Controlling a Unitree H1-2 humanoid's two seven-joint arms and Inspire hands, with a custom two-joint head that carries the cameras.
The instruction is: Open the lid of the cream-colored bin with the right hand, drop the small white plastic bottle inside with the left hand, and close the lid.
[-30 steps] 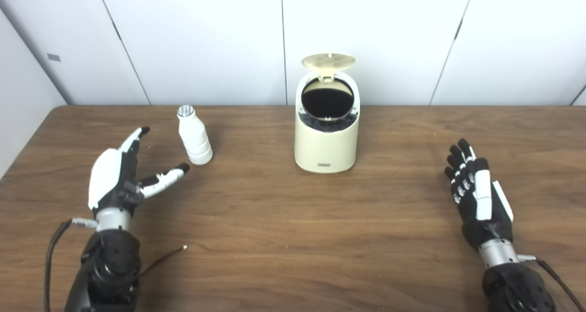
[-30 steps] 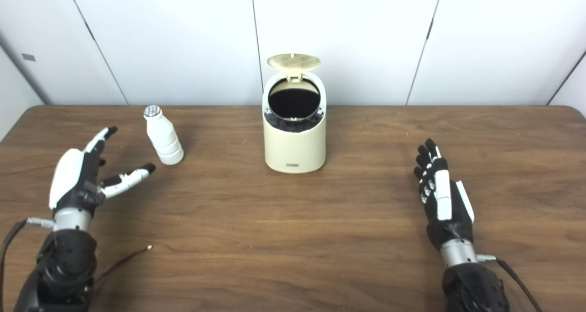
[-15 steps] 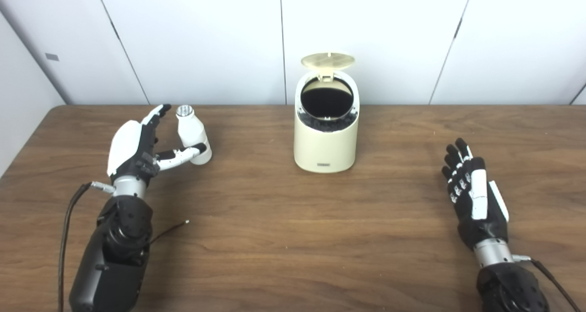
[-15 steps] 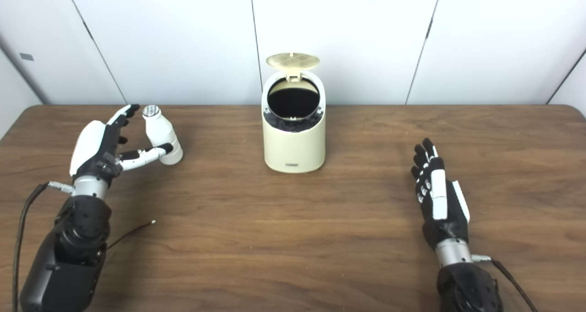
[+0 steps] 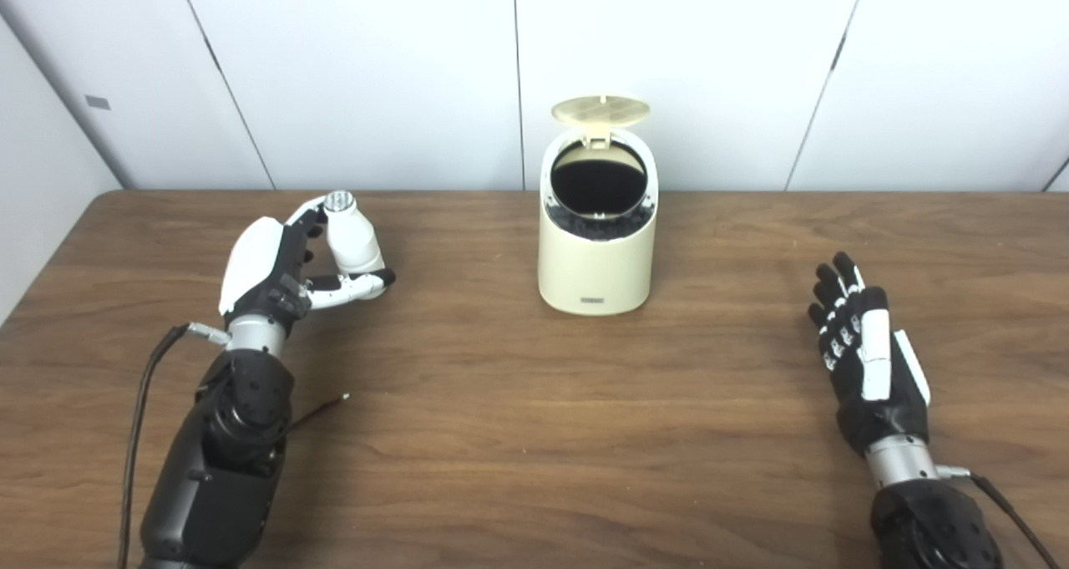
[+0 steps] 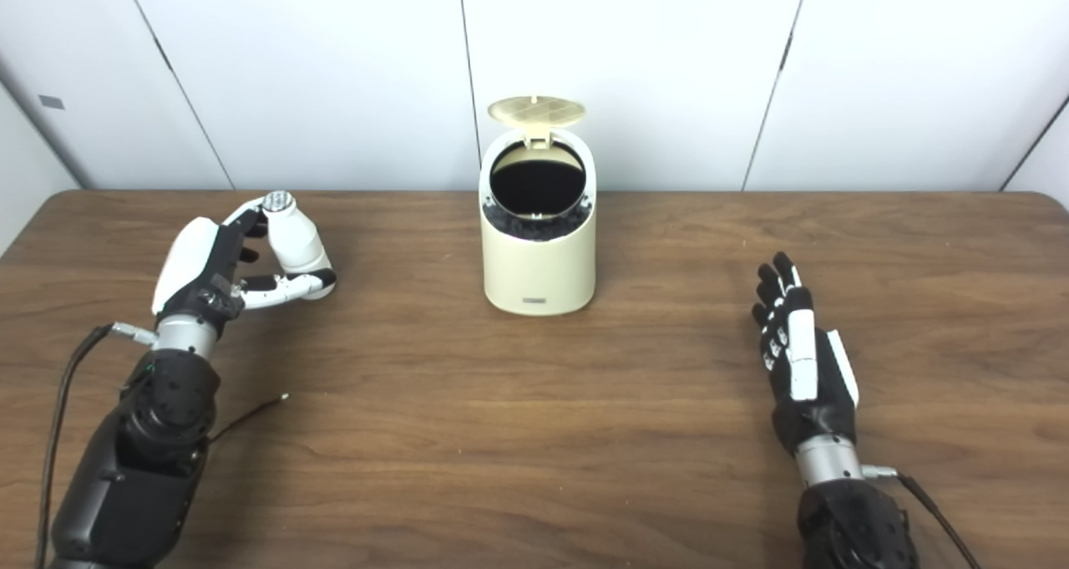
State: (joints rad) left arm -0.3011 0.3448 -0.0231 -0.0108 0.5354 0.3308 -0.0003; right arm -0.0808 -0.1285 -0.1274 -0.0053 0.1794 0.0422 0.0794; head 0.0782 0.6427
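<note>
The small white plastic bottle stands on the table at the left, with its silver cap up. My left hand is closing around it: the fingers are at the left of the neck and the thumb crosses in front of its base. The cream-colored bin stands at the middle back, with its lid tipped up and the dark opening showing. My right hand is open and empty, flat above the table at the right, well apart from the bin.
The wooden table ends at a white panelled wall behind the bin. A thin dark cable lies on the table beside my left forearm.
My left hand has moved forward and right to the bottle and is closing its fingers and thumb around it. The right hand has barely moved. The bin lid stays up.
</note>
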